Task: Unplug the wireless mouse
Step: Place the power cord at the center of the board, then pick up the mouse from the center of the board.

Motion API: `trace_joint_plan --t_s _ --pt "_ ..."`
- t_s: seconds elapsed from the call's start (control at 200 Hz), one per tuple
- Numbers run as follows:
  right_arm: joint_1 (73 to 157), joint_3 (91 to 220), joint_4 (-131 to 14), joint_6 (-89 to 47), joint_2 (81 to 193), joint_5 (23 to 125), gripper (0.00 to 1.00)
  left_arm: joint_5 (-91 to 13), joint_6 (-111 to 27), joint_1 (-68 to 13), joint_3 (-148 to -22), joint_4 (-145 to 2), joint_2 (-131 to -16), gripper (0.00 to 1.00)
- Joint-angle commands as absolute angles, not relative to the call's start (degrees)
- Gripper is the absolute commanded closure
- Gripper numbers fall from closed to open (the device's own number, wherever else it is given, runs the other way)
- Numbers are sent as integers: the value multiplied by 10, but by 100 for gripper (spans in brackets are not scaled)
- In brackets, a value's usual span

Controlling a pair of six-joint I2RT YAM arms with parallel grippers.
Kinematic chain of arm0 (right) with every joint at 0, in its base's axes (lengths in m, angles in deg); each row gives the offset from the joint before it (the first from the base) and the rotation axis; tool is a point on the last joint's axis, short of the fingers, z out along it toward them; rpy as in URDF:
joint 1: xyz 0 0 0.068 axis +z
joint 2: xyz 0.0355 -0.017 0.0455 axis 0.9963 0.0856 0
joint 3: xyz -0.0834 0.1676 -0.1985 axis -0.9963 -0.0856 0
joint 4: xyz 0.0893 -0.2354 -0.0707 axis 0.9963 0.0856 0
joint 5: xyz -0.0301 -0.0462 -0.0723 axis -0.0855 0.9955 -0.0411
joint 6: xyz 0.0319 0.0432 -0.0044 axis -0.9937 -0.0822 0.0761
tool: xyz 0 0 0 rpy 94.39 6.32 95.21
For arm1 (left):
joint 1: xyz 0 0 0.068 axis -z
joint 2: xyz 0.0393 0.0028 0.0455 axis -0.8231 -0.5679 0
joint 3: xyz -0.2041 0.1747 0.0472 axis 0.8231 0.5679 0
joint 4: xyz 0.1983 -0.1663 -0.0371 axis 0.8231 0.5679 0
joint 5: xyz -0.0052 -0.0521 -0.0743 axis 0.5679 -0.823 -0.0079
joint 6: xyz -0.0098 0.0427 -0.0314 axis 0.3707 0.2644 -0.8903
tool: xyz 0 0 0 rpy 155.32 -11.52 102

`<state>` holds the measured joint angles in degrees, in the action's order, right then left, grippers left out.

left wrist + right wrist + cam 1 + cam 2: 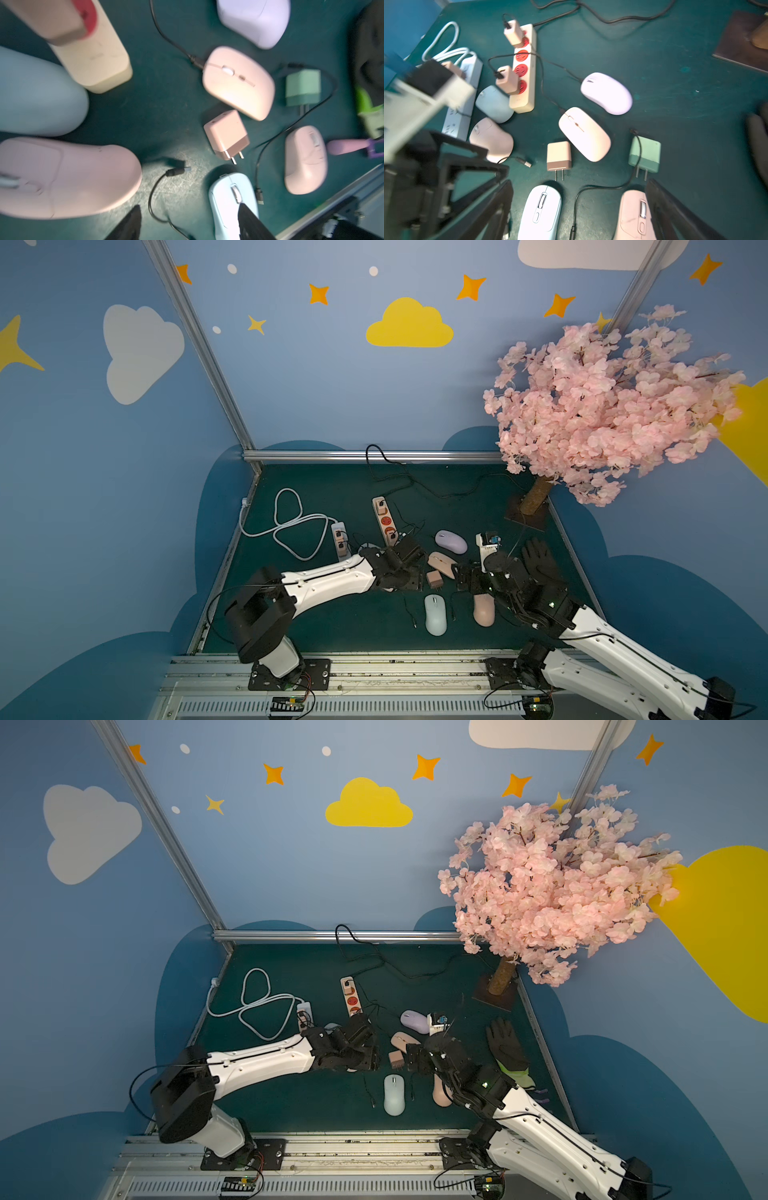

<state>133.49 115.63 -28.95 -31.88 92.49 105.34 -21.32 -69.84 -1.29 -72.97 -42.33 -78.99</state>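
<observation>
**Status:** judged done, or nearly so, for the mouse being worked on.

**Left end effector**: the jaws stand well apart and grip nothing. It hangs low over the desk, left of centre, by the near end of the cream power strip.

**Task item:** the rounded pink mouse lies flat on the desk just beside that end effector, close to the near end of the strip. A black cable runs between the open fingers. Its bare connector lies loose on the desk, near the mouse but apart from it. I judge this to be the lead that belongs to that mouse. The right wrist view shows nothing seated at the mouse's nose, though blur leaves this unconfirmed.

**Right end effector**: the jaws are fully spread and empty. It hovers near the middle of the desk, above the gap between a light blue mouse and another pink one.

**Outstanding:**
- The flat pink mouse has a black plug seated in its nose.
- The lavender mouse also appears to have a cable at its front.
- If the task covers either of these, that unplugging is not yet done. Otherwise only clearing the arms is left.
</observation>
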Motion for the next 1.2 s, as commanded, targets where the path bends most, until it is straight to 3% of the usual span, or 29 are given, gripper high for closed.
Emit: trace_joint_plan --t_s 0.0,0.275,0.531,0.911,1.196 --pt "1333 1139 -335 -255 901 987 2 -167 -669 -14 -727 -382 -725 21" --pt "1333 1156 -380 -193 972 848 1 -92 -655 -41 -614 -383 -498 15" --pt "1349 1265 -387 -115 1182 701 3 -205 -679 -178 -529 -382 -373 17" --pt "1379 1507 -242 -17 1460 720 5 -424 -715 -390 -440 -425 -299 17" --pt "1384 1596 -195 11 1565 747 5 -471 -711 -472 -416 -394 -257 17"
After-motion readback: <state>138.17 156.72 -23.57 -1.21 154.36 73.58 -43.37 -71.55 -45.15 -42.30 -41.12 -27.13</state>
